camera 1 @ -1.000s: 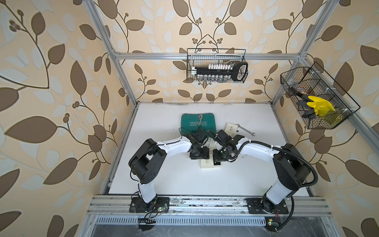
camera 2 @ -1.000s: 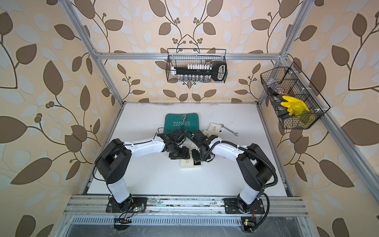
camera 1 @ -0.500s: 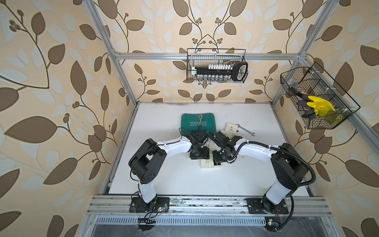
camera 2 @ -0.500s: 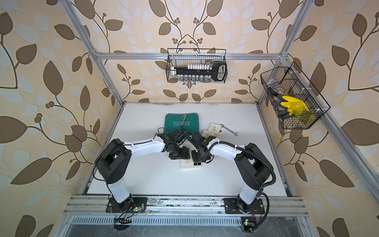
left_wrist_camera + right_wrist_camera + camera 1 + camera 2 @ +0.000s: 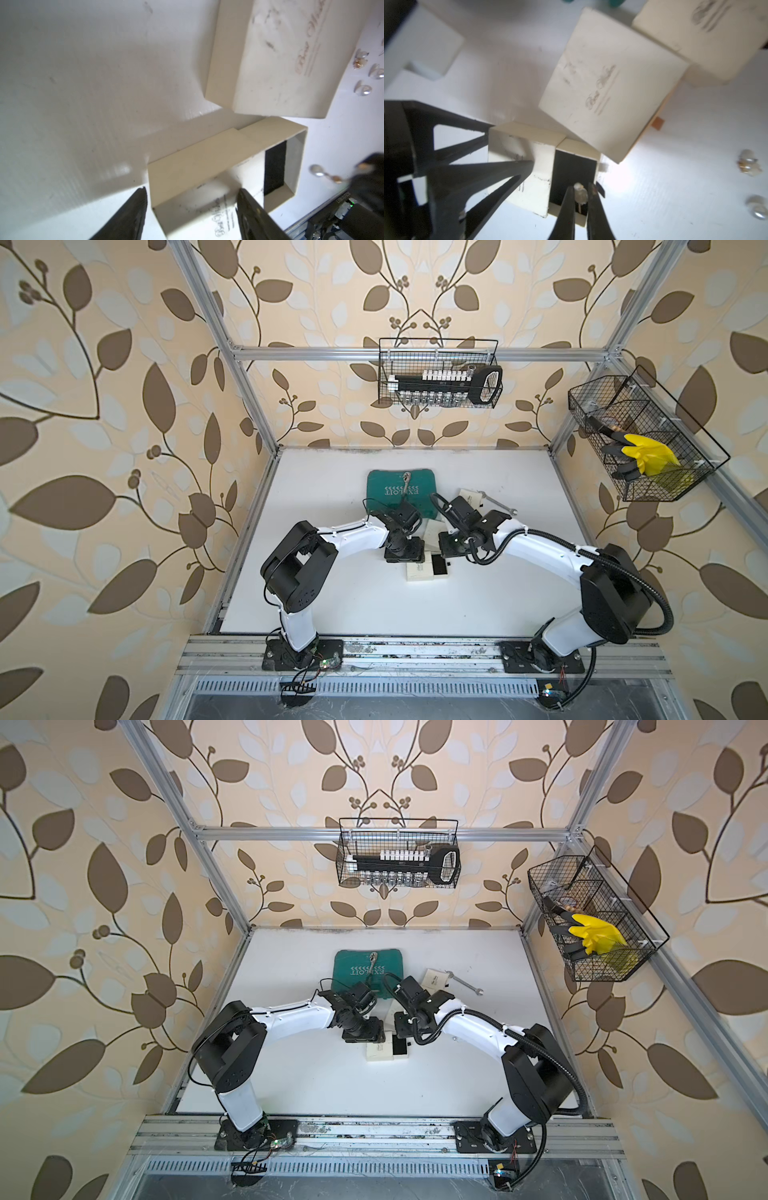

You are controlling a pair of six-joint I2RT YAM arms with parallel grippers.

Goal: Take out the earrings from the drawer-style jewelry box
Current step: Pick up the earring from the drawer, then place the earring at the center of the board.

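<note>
Right gripper (image 5: 581, 185): fingers are pressed together on one earring (image 5: 580, 194), held just above the black-lined drawer (image 5: 572, 166).
Left gripper (image 5: 191, 189): fingers are spread, one at the side wall of the sleeve (image 5: 197, 158), one over its top; no clamp is seen.
Loose earrings (image 5: 750, 163): seen lying on the table (image 5: 675, 197), well apart from the drawer.
Handling: judged featherlight, hard, slick, easily flicked away; the thin post is probably bendable.
Grip point: the bead or backing is judged surer than the post, taken squarely, with gentle pressure.
</note>
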